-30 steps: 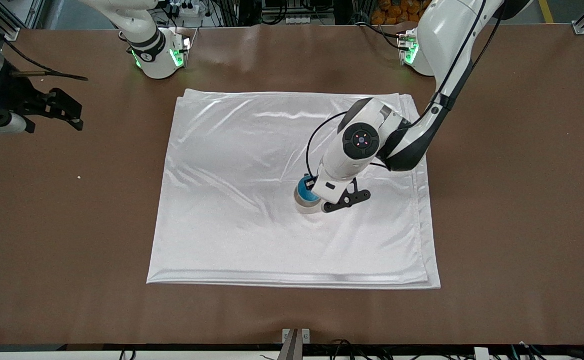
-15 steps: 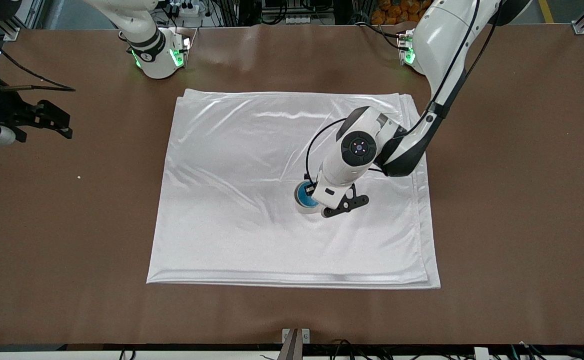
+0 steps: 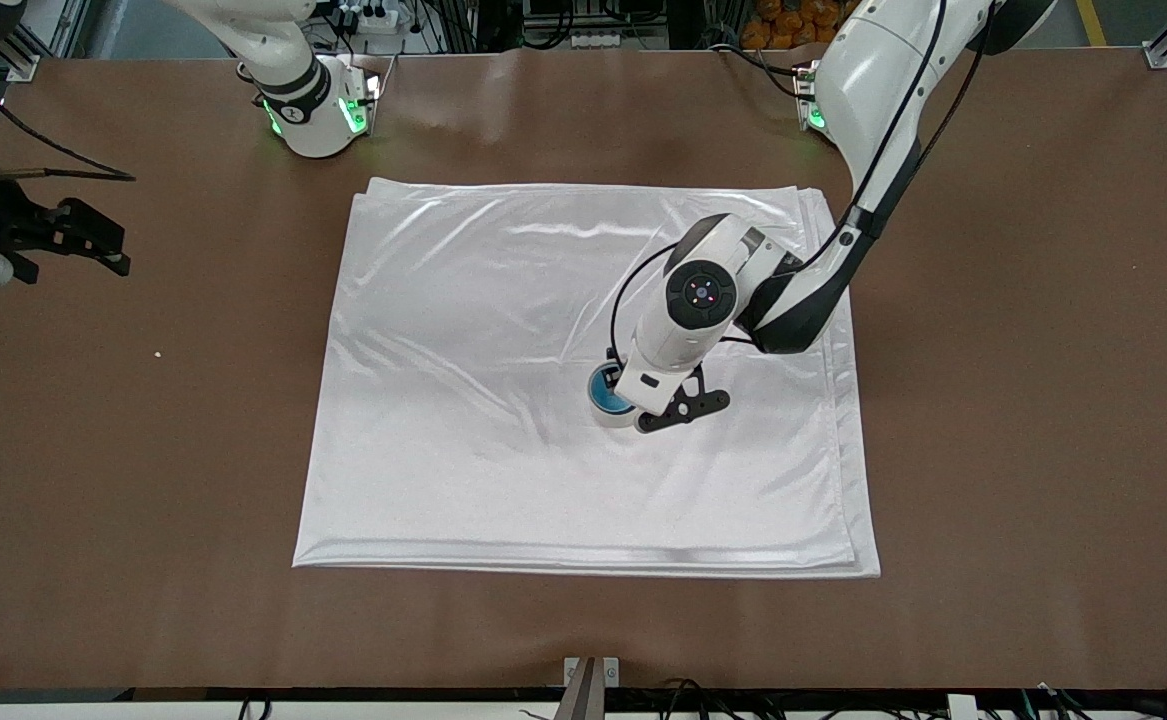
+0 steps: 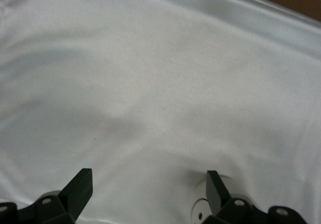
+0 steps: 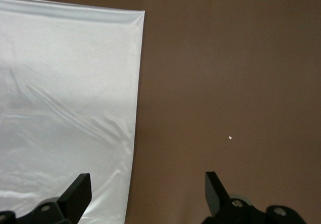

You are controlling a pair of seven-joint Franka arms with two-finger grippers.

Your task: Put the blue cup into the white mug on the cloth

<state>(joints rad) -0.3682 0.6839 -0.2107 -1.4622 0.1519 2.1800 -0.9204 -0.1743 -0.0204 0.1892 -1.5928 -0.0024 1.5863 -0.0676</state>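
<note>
The blue cup [image 3: 605, 390] sits inside the white mug [image 3: 615, 419], whose pale rim shows round it, near the middle of the white cloth [image 3: 463, 330]. My left gripper [image 3: 681, 410] is open and empty, low over the cloth just beside the mug toward the left arm's end, and its wrist hides part of the cup. In the left wrist view its open gripper [image 4: 148, 176] has only cloth [image 4: 150, 83] between the fingers. My right gripper [image 3: 108, 240] is open and empty over bare table off the cloth at the right arm's end. The right wrist view shows the cloth's edge [image 5: 65, 83].
The brown table [image 3: 1023, 400] surrounds the cloth on all sides. A small white crumb [image 3: 158, 353] lies on the table at the right arm's end, also seen in the right wrist view [image 5: 229, 137]. Both arm bases stand along the table's edge farthest from the front camera.
The left gripper has shifted slightly over the cloth beside the mug, with the cup still in the mug. The right gripper has drawn farther away from the cloth.
</note>
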